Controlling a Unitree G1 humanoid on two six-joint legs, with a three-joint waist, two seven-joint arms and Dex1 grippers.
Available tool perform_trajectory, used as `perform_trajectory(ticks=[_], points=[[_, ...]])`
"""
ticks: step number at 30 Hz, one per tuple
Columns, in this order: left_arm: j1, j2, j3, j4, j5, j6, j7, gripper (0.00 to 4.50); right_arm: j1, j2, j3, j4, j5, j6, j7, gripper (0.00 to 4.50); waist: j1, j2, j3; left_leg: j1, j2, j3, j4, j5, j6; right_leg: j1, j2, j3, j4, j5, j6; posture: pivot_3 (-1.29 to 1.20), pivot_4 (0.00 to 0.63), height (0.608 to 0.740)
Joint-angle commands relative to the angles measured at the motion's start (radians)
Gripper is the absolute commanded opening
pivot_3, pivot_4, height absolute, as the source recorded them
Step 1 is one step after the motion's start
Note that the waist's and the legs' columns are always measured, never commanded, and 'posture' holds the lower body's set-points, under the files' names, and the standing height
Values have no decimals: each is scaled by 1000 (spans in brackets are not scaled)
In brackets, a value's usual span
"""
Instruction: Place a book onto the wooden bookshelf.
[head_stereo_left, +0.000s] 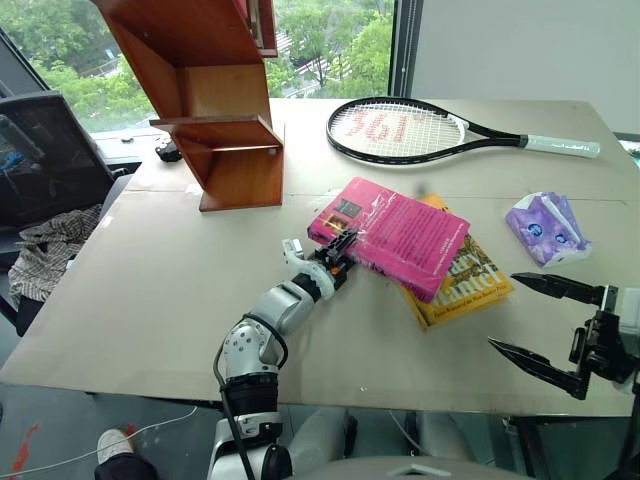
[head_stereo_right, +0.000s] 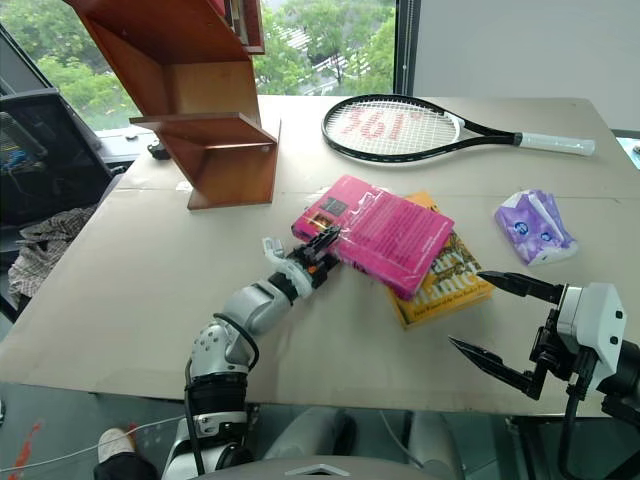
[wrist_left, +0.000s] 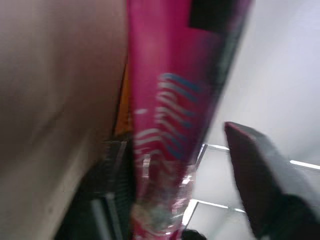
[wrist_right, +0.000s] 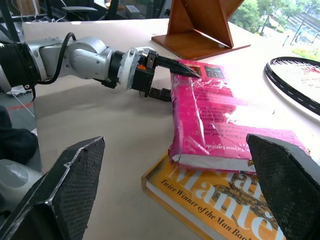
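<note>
The right pincer (wrist_right: 170, 190) gapes wide above the yellow book (wrist_right: 210, 192). The pink book (wrist_right: 215, 122) lies on it, its far corner between the left pincer's (wrist_right: 172, 80) fingers. At eleven o'clock stands the wooden bookshelf (wrist_right: 200, 25) on the table (wrist_right: 120, 135); a racket (wrist_right: 295, 82) at three.

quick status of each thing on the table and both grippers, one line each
pink book: lying on the yellow book, one corner between the left gripper's fingers
yellow book: flat, under the pink book
wooden bookshelf: upright, books in its upper compartment
racket: lying flat
left gripper: closing on the pink book
right gripper: open, empty
</note>
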Motion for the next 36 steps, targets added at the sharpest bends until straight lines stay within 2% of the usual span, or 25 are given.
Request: perform_trajectory(ticks=[1,2,4,7,10,13,15,18,21,22,26,29,36], points=[[-4,18,26,46,6,21,-21,452,-30,3,32,-7,-13,-18,-21,4500,-1,0,0,0,0,0,0,0,0,0,0,0,0,0,0,0,150,740],[-7,28,30,44,6,30,-25,94,-40,4,44,0,-19,-21,-24,4500,-1,0,0,0,0,0,0,1,-1,0,0,0,0,0,1,0,150,740],[-10,56,36,22,20,45,-55,59,-63,8,70,14,-28,-28,-27,4500,-5,0,0,0,0,-1,0,1,-1,0,0,0,0,0,0,0,150,740],[-15,126,47,-121,105,19,-171,59,-116,19,115,40,-38,-40,-35,4500,-17,-4,2,0,1,-1,0,1,-1,-1,1,0,1,1,0,0,150,740],[-50,237,79,-264,180,-11,-231,59,-188,34,155,71,-30,-46,-48,4500,-34,-13,8,-3,3,0,0,1,-2,-5,3,0,1,1,-1,0,150,740],[-88,366,74,-339,285,-21,-309,59,-259,47,181,95,-5,-38,-60,4500,-37,-14,8,-4,3,0,-1,1,-2,-7,3,0,0,1,-2,0,150,740],[-149,490,48,-415,390,-27,-398,59,-324,61,196,120,23,-31,-74,4500,-37,-15,9,-4,2,0,-4,1,-2,-7,3,-1,-1,1,-2,0,150,740],[-259,601,27,-478,463,-34,-472,59,-400,76,207,152,56,-21,-87,4500,-33,-17,12,-5,1,-1,-7,1,-2,-9,2,-2,-2,1,-2,0,150,740],[-443,819,-95,-538,785,-124,-605,59,-484,91,214,200,86,-20,-97,4500,-38,-23,17,-6,0,-2,-9,1,-2,-10,1,-3,-3,1,-2,0,150,740],[-519,916,-177,-541,955,-182,-654,59,-505,92,214,214,90,-22,-95,4500,-39,-22,18,-7,0,-2,-9,1,-2,-11,1,-3,-3,1,-2,0,150,740],[-706,1141,-395,-464,1416,-370,-806,59,-560,90,220,243,92,-22,-97,4500,-47,-20,18,-6,-1,1,-16,1,-1,-14,1,1,-6,1,-2,0,150,740],[-821,1270,-471,-359,1559,-405,-1023,59,-611,90,239,271,79,-27,-94,4500,-63,-20,20,-10,-1,1,-17,1,-1,-21,2,2,-4,1,-2,0,150,740],[-927,1351,-544,-123,1802,-449,-1277,59,-660,105,267,308,41,-57,-92,4500,-74,-18,24,-15,0,0,-13,1,-1,-25,7,0,-1,1,-2,0,150,740]])
